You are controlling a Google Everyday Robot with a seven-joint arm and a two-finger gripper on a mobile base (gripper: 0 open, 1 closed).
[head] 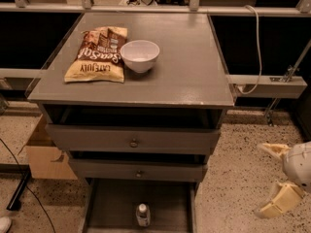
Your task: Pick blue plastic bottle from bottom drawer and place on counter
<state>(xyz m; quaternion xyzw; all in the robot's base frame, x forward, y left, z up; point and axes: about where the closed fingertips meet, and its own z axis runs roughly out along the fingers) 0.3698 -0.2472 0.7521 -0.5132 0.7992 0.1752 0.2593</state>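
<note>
The blue plastic bottle [142, 214], clear with a white cap, stands upright in the bottom drawer [112, 203], which is pulled open below the two knobbed drawers. The counter [184, 67] holds a chip bag and a white bowl. My gripper [267, 178] is at the lower right, beside the cabinet and above the floor, well right of the bottle. Its two cream fingers are spread apart and hold nothing.
A brown and yellow chip bag [99, 55] and a white bowl [140, 55] sit on the left half of the counter. A cardboard box [43, 154] stands on the floor to the cabinet's left. A white cable [256, 42] hangs over the rail at right.
</note>
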